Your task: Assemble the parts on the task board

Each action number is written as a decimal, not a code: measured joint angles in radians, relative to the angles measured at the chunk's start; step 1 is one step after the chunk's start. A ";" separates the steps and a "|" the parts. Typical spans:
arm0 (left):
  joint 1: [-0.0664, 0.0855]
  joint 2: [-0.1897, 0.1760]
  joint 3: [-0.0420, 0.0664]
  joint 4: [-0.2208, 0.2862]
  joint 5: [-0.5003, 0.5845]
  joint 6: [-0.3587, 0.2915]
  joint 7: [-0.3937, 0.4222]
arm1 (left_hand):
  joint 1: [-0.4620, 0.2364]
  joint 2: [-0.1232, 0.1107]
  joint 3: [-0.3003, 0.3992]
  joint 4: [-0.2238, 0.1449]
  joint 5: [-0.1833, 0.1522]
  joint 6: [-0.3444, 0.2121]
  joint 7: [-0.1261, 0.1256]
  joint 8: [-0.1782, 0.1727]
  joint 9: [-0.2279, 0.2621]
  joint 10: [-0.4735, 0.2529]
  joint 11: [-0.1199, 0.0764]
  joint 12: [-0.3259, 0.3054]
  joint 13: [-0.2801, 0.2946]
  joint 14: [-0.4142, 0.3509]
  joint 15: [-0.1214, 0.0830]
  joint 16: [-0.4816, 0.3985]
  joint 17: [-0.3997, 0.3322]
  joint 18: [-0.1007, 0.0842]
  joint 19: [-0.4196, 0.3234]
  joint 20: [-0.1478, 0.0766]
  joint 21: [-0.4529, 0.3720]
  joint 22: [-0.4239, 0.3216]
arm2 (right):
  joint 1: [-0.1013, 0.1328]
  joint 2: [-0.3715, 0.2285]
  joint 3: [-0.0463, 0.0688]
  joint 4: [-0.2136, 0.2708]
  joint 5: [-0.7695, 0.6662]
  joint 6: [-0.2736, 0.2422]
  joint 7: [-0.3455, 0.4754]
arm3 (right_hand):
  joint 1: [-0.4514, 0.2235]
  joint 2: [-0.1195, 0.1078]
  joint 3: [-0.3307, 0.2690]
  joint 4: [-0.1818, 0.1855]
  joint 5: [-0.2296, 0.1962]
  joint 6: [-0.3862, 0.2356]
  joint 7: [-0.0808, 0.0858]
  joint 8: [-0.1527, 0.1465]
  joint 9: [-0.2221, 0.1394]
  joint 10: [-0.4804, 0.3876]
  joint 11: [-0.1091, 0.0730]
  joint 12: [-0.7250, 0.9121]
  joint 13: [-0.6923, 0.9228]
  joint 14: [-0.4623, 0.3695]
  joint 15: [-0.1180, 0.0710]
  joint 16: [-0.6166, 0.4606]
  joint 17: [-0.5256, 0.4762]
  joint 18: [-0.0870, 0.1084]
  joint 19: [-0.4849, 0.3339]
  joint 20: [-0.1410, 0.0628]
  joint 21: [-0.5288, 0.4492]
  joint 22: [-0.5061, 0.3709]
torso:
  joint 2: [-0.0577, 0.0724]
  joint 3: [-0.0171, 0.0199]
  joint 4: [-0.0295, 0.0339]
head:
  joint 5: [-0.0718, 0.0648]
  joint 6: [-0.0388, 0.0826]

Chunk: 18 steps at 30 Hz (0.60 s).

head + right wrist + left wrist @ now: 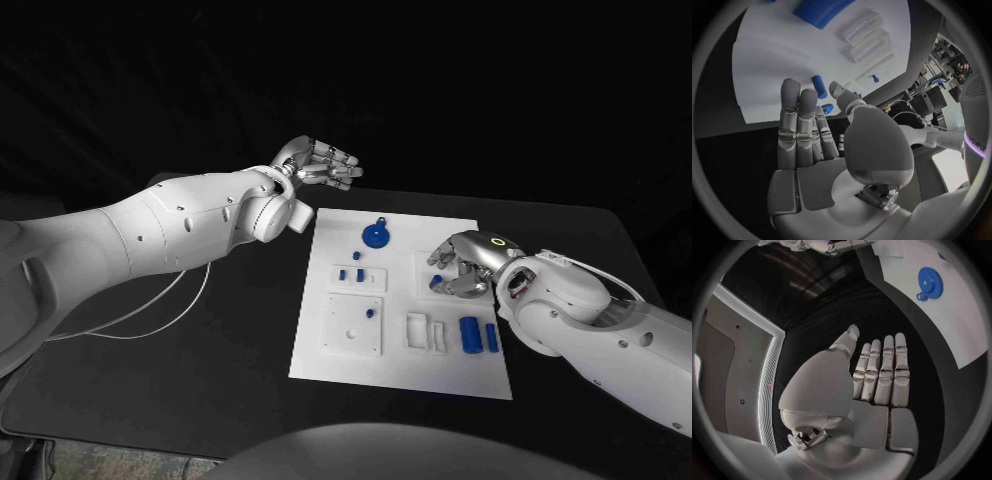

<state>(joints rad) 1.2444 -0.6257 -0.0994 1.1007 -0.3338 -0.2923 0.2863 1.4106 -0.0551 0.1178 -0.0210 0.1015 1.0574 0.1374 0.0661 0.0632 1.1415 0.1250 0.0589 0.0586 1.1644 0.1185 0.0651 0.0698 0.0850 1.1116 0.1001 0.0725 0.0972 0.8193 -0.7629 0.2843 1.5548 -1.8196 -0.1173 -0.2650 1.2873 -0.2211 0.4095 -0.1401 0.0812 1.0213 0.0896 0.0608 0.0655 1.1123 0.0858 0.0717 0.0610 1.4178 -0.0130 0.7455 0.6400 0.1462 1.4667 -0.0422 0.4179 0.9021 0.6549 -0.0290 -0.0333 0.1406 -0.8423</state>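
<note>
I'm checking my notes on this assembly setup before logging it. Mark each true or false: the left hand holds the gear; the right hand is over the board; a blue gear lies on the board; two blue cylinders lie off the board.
1. The left hand holds the gear. False: it holds nothing, its fingers are extended, and it hangs beyond the board's far left corner.
2. The right hand is over the task board. True.
3. A blue gear lies on the board. True.
4. Two blue cylinders lie off the board. False: they lie on it, near its right edge.
</note>
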 measured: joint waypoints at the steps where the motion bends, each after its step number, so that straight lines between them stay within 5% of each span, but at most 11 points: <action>1: 0.000 0.000 0.000 0.000 0.000 0.000 0.000 | 0.000 0.000 0.000 0.000 0.000 0.000 0.000 0.000 0.000 0.000 0.000 0.000 0.000 0.000 0.000 0.000 0.000 0.000 0.000 0.000 0.000 0.000 | 0.000 0.001 -0.001 0.000 0.000 0.003 0.000 | -0.001 0.001 0.006 -0.001 0.000 0.002 0.002 0.000 0.000 0.005 -0.002 0.000 0.000 0.001 0.001 0.002 0.000 -0.001 0.000 0.000 0.000 0.000 | 0.000 0.0000 -0.0002 | 0.000 0.000; 10: 0.000 -0.001 0.000 -0.001 0.000 0.000 -0.003 | 0.000 0.000 0.000 0.000 0.000 0.000 0.000 0.000 0.000 0.000 0.000 0.000 0.000 0.000 0.000 0.000 0.000 0.000 0.000 0.000 0.000 0.000 | -0.001 0.005 -0.012 -0.005 -0.004 0.031 0.000 | -0.024 0.024 0.173 -0.011 -0.027 0.109 0.017 0.000 0.001 0.129 -0.025 -0.003 -0.001 0.016 -0.008 0.017 0.003 -0.003 0.000 0.000 0.017 0.025 | 0.000 -0.0005 -0.0005 | 0.000 -0.002; 18: 0.000 -0.001 0.000 -0.001 0.000 0.000 -0.004 | 0.004 0.004 0.000 0.000 0.000 0.000 0.000 0.000 0.000 0.000 0.000 0.000 0.000 0.000 0.000 0.000 0.000 0.000 0.000 0.000 0.000 -0.002 | 0.000 0.010 -0.015 -0.010 -0.018 0.035 -0.001 | -0.025 0.071 0.202 -0.003 -0.027 0.169 0.004 0.006 0.004 0.188 -0.047 -0.005 -0.001 0.020 -0.023 0.017 0.009 -0.016 0.000 -0.015 0.027 0.036 | 0.000 -0.0001 -0.0007 | -0.001 -0.004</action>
<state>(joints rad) 1.2441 -0.6267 -0.0994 1.0997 -0.3338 -0.2923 0.2820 1.4145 -0.0512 0.1178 -0.0210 0.1015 1.0574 0.1374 0.0661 0.0632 1.1415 0.1250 0.0589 0.0586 1.1644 0.1184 0.0651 0.0698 0.0850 1.1116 0.1000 0.0725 0.0953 0.8188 -0.7533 0.2697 1.5445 -1.8377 -0.0822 -0.2660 1.2619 -0.1504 0.6117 -0.1431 0.0542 1.1907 0.0935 0.0666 0.0699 1.3006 0.0388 0.0667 0.0596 1.4382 -0.0361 0.7628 0.6488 0.1303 1.4668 -0.0575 0.4449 0.9386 0.6545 -0.0291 -0.0339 0.1396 -0.8464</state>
